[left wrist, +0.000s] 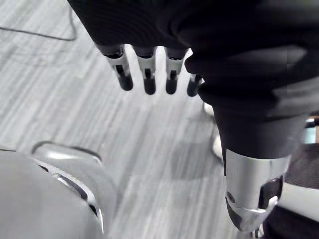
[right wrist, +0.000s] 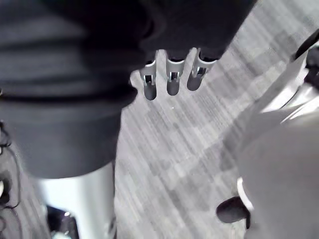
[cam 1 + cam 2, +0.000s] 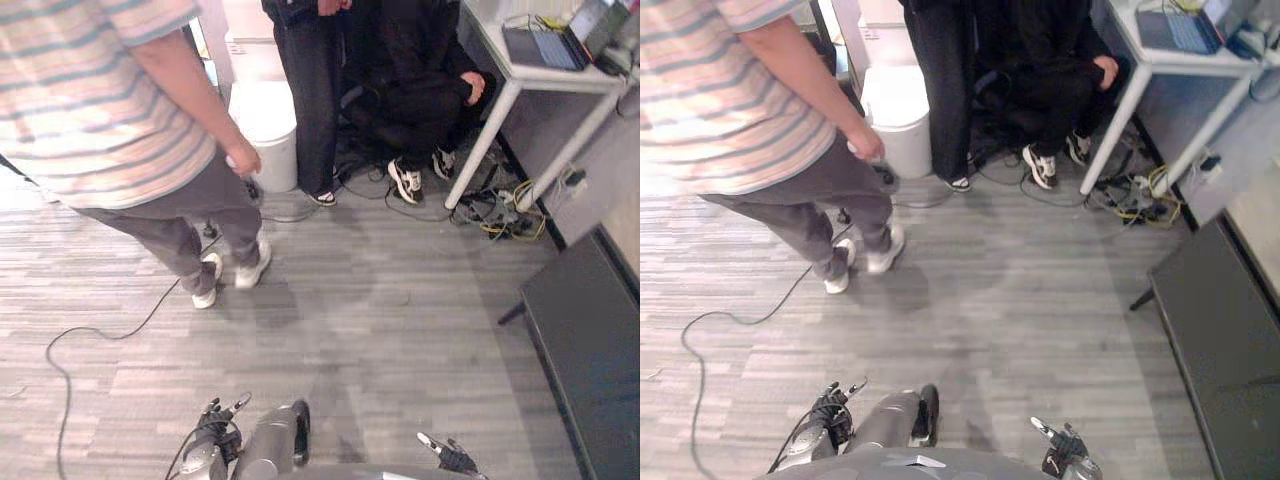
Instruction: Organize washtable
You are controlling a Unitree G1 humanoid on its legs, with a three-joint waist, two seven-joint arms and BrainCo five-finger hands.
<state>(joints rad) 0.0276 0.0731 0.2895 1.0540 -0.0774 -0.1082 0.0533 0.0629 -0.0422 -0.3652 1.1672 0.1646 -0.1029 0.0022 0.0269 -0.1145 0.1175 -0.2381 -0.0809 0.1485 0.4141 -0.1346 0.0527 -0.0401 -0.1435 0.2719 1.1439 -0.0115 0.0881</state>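
Note:
No washtable things are in sight; the eye views look down on a grey wood-pattern floor (image 3: 380,330). My left hand (image 3: 215,420) hangs low at the bottom left, and its fingers (image 1: 149,74) are straight over bare floor, holding nothing. My right hand (image 3: 447,455) hangs at the bottom right. Its fingers (image 2: 172,79) are also straight and empty above the floor.
A person in a striped shirt (image 3: 100,100) stands close at the left. Behind are a person in dark trousers (image 3: 310,90), a crouching person (image 3: 420,80) and a white toilet (image 3: 265,130). A white table with a laptop (image 3: 540,60) stands far right, a dark bench (image 3: 585,340) near right.

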